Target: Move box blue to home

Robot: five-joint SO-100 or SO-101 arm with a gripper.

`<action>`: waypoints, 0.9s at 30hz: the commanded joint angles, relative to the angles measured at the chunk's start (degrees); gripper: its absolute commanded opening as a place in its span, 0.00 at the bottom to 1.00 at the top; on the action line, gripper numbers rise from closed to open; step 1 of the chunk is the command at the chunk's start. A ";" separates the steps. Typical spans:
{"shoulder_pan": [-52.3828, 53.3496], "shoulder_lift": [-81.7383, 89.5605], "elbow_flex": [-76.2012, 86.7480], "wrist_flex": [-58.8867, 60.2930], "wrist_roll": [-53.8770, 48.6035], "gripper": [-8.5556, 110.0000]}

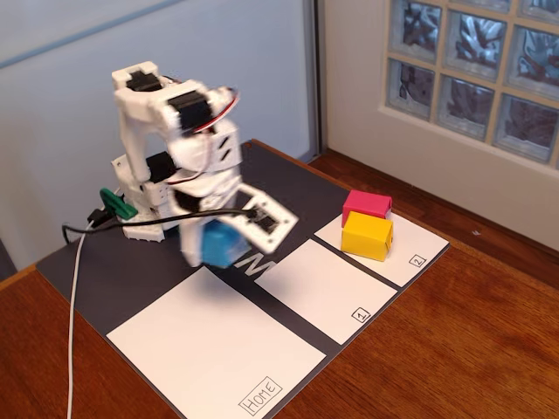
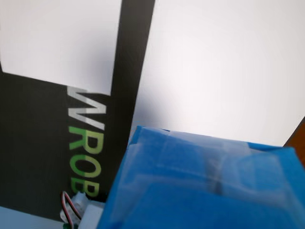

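Nearest my wrist camera, the small cyan-blue paper-like box (image 2: 205, 183) fills the lower right of the frame, clamped in my white two-finger gripper (image 1: 214, 246) and lifted clear of the dark grey mat (image 1: 113, 271). In the fixed view it hangs at centre left, over the upper edge of the large white Home panel (image 1: 218, 349), which spreads away toward the lower centre. Motion blur smears my fingers, so the grip looks firm but I can't see the contact. Farther right, yellow block (image 1: 367, 236) and pink-red block (image 1: 367, 205) sit touching.
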 commanded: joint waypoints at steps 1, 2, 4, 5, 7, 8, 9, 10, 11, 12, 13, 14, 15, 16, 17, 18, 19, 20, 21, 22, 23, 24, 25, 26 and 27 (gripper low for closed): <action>6.33 4.48 5.19 -3.34 -3.43 0.07; 8.09 4.48 6.59 -4.57 -4.39 0.07; 11.07 3.69 8.53 -6.94 -5.80 0.07; 12.48 2.81 9.05 -8.17 -6.24 0.07; 14.50 0.62 9.05 -10.55 -6.59 0.07; 15.29 -0.88 8.79 -11.51 -6.86 0.07; 15.91 -2.37 8.61 -12.66 -6.94 0.07; 16.44 -3.87 8.53 -13.89 -6.94 0.07; 16.87 -5.36 8.44 -15.03 -6.94 0.07; 17.14 -6.77 8.35 -16.08 -6.68 0.07; 17.31 -8.35 8.09 -16.88 -6.42 0.07; 17.40 -9.93 7.65 -17.58 -5.98 0.07; 17.40 -11.43 7.29 -18.46 -5.54 0.07; 17.40 -13.01 6.77 -18.98 -4.92 0.07; 17.23 -14.50 5.98 -19.51 -4.31 0.07; 17.05 -16.08 5.10 -19.95 -3.69 0.07; 16.70 -17.49 4.04 -20.21 -3.16 0.07; 16.35 -18.90 2.99 -20.39 -2.64 0.07; 16.00 -20.21 1.93 -20.39 -2.20 0.07; 15.56 -21.27 0.97 -20.39 -1.76 0.07; 15.12 -22.24 0.18 -20.48 -1.23 0.07; 14.68 -22.94 -0.35 -20.57 -0.70 0.07; 14.24 -23.55 -0.62 -20.83 -0.09 0.07; 13.71 -23.99 -0.88 -21.09 0.35 0.07; 13.27 -24.43 -0.97 -21.45 0.62 0.07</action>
